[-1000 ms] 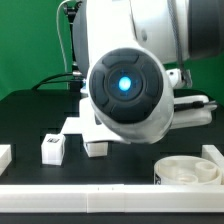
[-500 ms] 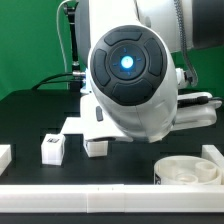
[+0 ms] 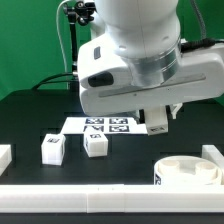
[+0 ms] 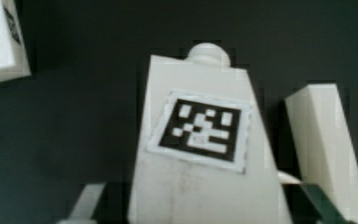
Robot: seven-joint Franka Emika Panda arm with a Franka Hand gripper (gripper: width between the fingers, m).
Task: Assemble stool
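Note:
My gripper point(image 3: 157, 116) is shut on a white leg block point(image 3: 158, 124) and holds it just above the table, near the marker board's end on the exterior view's right. In the wrist view the leg block point(image 4: 197, 130) stands between my fingers point(image 4: 91, 205), with its square tag facing the camera. Two more leg blocks stand on the black table, one point(image 3: 52, 148) on the exterior view's left and one point(image 3: 95, 144) beside it. The round rimmed seat disc point(image 3: 190, 172) lies at the front on the exterior view's right.
The marker board point(image 3: 108, 125) lies behind the two loose blocks. White bars run along the front edge point(image 3: 90, 197) and stand at both sides point(image 3: 213, 155). In the wrist view a white piece point(image 4: 314, 130) lies beside the held block.
The arm has swung and lifted. Its round joint with the blue light has left the view, uncovering the marker board and the gripper with the leg block. The loose blocks and seat have not moved.

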